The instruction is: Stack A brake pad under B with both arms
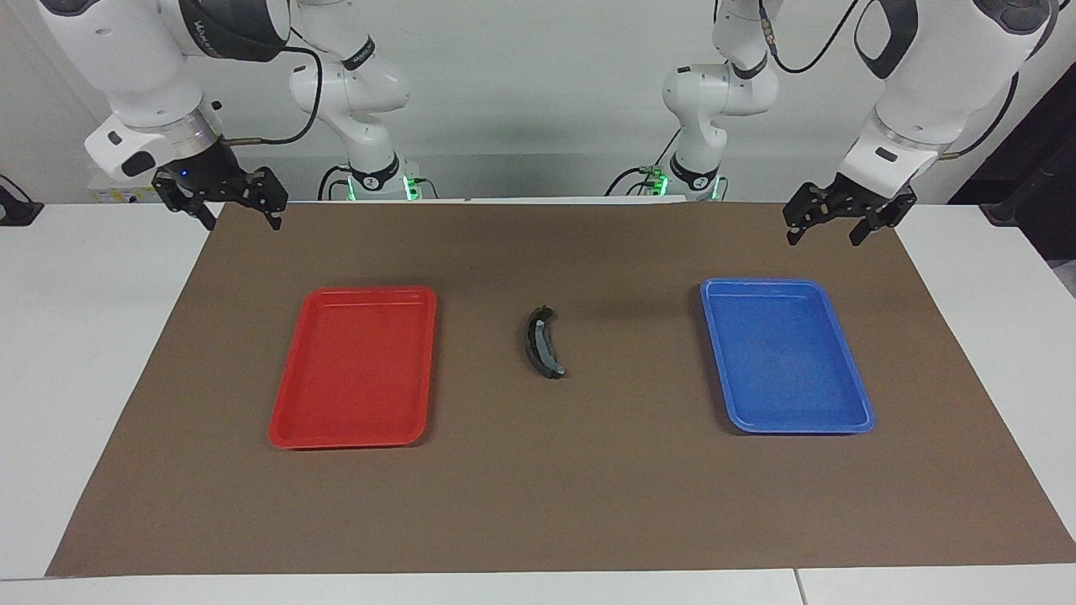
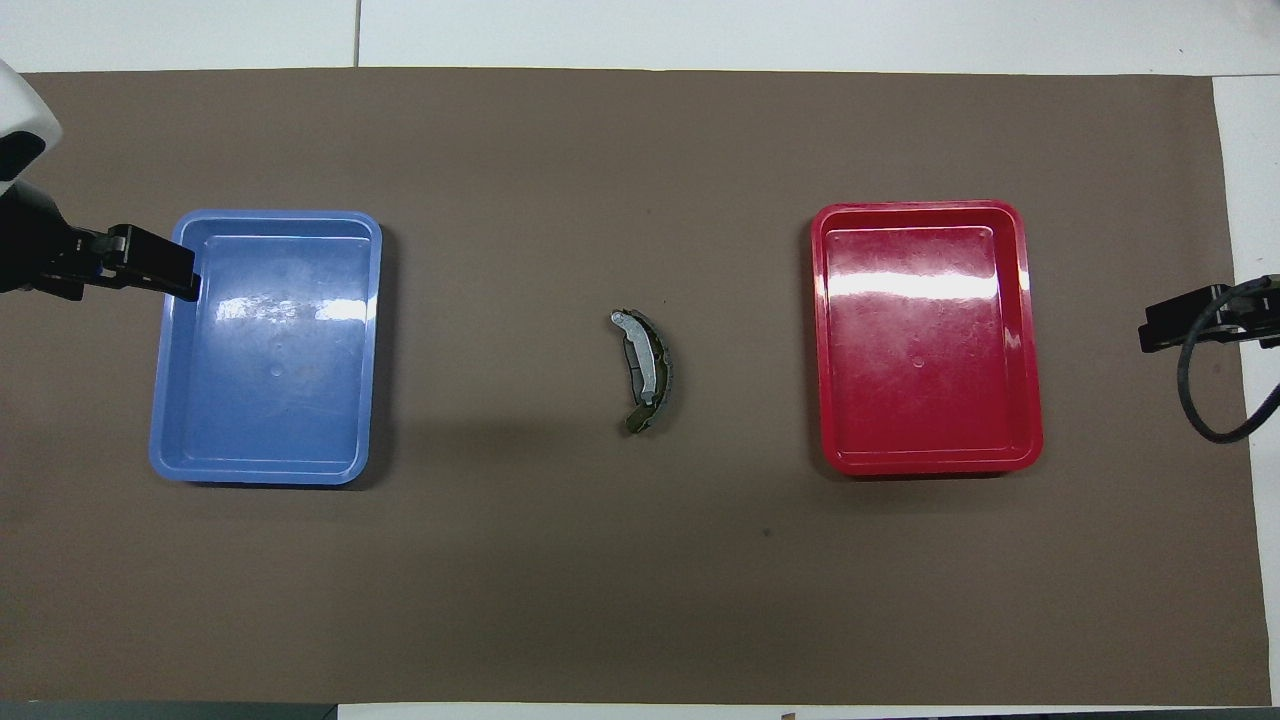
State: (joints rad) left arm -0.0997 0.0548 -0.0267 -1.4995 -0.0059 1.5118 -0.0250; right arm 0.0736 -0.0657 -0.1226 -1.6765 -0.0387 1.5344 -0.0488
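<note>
The crescent-shaped black pad B (image 1: 542, 343) lies on the brown mat midway between the two trays, with its grey lining and a small pale mark at one end; it also shows in the overhead view (image 2: 648, 368). The short straight pad A does not show as a separate thing; I cannot tell whether it lies under B. My left gripper (image 1: 824, 234) is open and empty, up over the mat's edge beside the blue tray (image 1: 847, 353), and shows in the overhead view (image 2: 160, 270). My right gripper (image 1: 242, 218) is open and empty over the mat's side edge at the right arm's end (image 2: 1165, 325).
An empty blue tray (image 2: 170, 400) lies toward the left arm's end and an empty red tray (image 2: 1030, 400) toward the right arm's end (image 1: 286, 412). The brown mat (image 1: 538, 487) covers most of the white table.
</note>
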